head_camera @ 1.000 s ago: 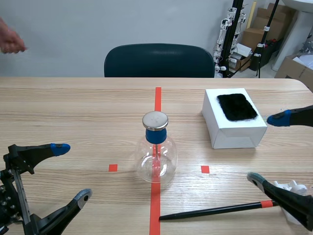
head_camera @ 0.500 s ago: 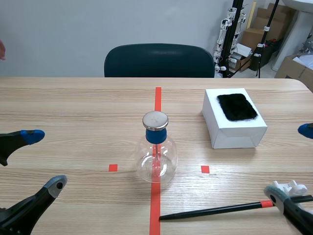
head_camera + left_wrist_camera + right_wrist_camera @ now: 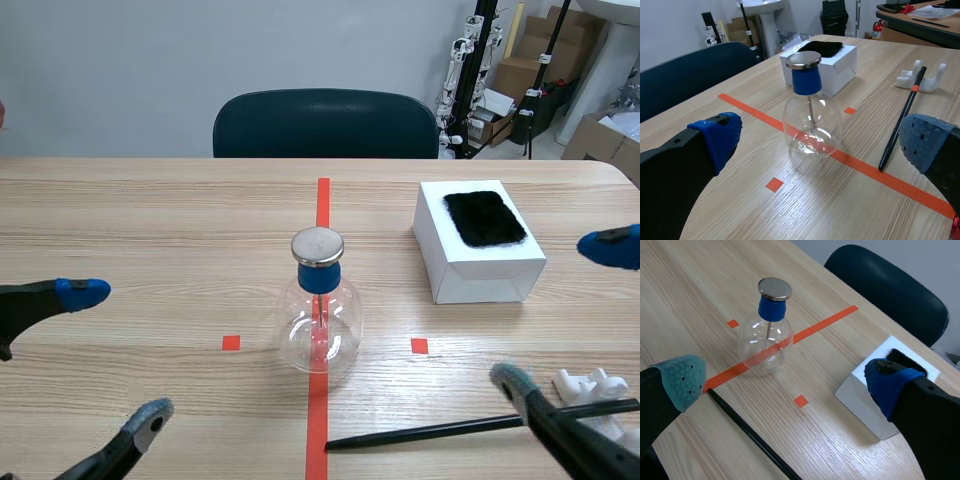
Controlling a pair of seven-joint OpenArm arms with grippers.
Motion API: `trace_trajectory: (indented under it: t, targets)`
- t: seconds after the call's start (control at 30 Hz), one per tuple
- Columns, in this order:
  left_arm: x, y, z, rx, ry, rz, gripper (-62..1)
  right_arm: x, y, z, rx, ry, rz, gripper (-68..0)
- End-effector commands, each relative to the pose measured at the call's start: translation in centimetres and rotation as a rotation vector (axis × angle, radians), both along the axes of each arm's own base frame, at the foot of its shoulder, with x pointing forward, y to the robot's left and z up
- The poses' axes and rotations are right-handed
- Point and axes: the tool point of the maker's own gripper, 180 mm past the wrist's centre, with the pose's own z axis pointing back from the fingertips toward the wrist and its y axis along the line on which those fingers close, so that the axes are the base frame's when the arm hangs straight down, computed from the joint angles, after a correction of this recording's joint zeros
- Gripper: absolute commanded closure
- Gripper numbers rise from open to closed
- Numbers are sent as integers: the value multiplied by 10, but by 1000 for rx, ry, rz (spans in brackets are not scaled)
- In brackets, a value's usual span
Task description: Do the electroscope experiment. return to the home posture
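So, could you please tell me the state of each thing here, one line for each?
Electroscope flask: upright on the table, metal cap on, nothing touching it.
Black rod: lying down, one end resting on the white stand.
Black cloth: lying flat on top of the white box.
Left tool: open, empty.
Right tool: open, empty.

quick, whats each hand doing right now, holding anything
Left hand: open, holding nothing.
Right hand: open, holding nothing.
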Motion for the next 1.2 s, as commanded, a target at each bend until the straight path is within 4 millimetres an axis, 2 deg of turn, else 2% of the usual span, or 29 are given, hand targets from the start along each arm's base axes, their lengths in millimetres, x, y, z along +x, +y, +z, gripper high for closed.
trace_trajectory:
  t: [0.0,0.23,0.4,0.73,0.83,1.0,1.17]
  targets:
    - [2,-1,2,10,-2,25,-623,0,2,-1,10,5,-6,-679]
    - [0,-12,9,18,37,83,-623,-10,13,-5,53,33,7,-679]
    - [-12,-36,16,15,41,43,-623,-8,10,1,68,-5,-17,-679]
    - [-38,-72,8,39,105,-15,-623,-6,5,9,81,-59,-55,-679]
    - [-41,-74,12,22,115,-32,-623,-6,5,10,83,-61,-54,-679]
    - [-32,-67,23,-42,149,-6,-623,-6,6,14,99,-78,-52,-679]
    - [-23,-66,21,-20,144,-3,-623,-6,6,13,98,-76,-53,-679]
